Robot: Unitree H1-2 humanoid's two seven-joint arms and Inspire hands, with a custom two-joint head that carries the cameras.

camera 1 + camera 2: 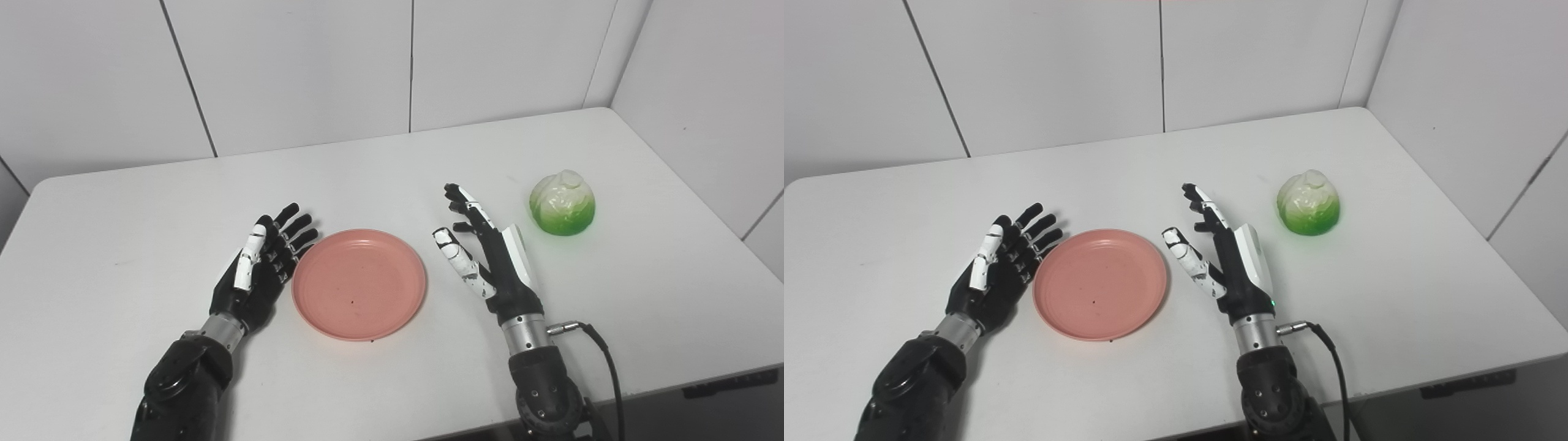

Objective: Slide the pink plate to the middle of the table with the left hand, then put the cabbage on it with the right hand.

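The pink plate (359, 283) lies flat near the middle of the white table (380, 171), empty. My left hand (263, 263) is open, palm toward the plate, just beside its left rim; I cannot tell if it touches. My right hand (484, 251) is open, fingers pointing away, standing on edge to the right of the plate and apart from it. The green and white cabbage (562, 203) sits on the table to the right of my right hand, a short gap from it. The same scene shows in the right eye view: plate (1099, 283), cabbage (1309, 203).
White wall panels stand behind the table and along its right side. The table's front edge (674, 383) runs close under my right forearm. A black cable (606, 361) hangs from my right wrist.
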